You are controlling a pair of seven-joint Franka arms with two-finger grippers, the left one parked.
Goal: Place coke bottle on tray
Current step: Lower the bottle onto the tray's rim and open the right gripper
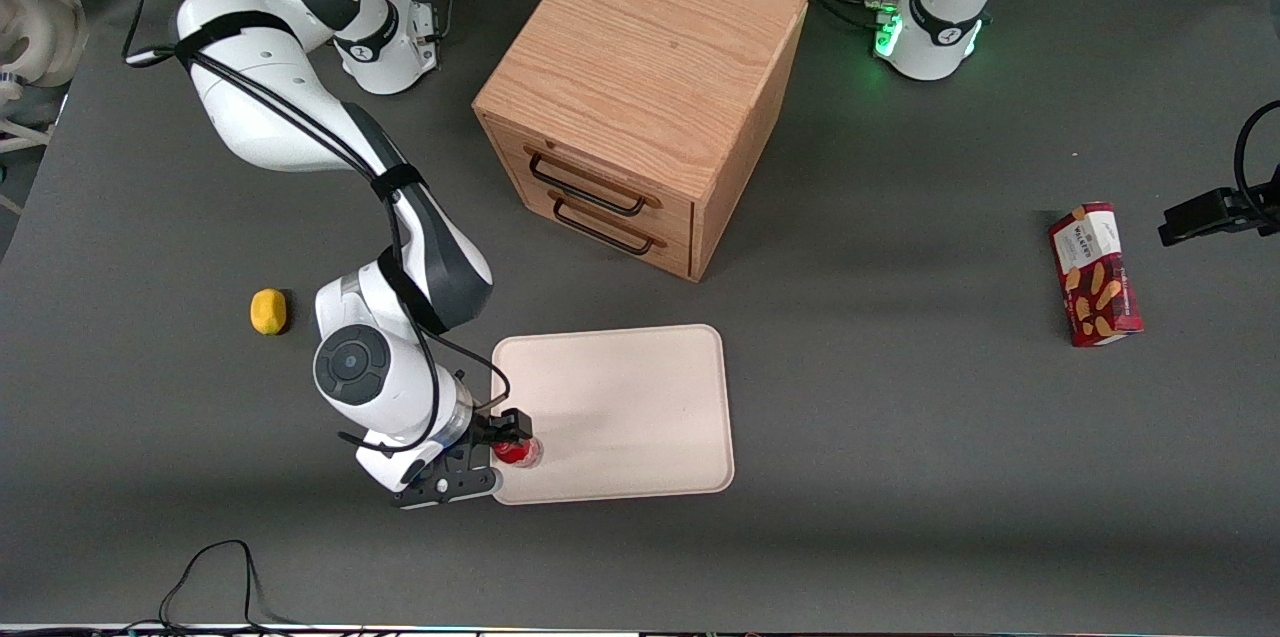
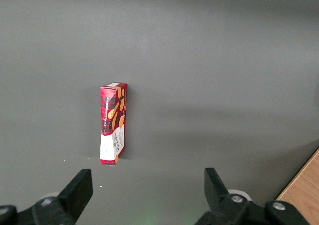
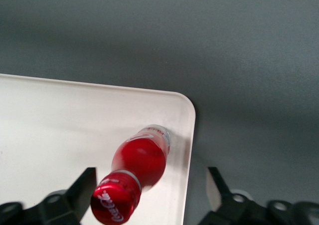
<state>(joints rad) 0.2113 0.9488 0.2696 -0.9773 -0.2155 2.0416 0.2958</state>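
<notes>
Upright, the coke bottle (image 1: 518, 451) (image 3: 139, 162) stands in the tray (image 1: 640, 387) (image 3: 60, 135) near one corner; the gripper (image 1: 505, 452) (image 3: 152, 195), fingers spread apart, hovers around it without contact.

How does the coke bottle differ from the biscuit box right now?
The bottle is round and slim; the box is flat-sided and larger. The bottle stands on the tray near a corner, under the open end effector; the box sits on the bare table toward the parked arm's end. Both are mostly red.
</notes>
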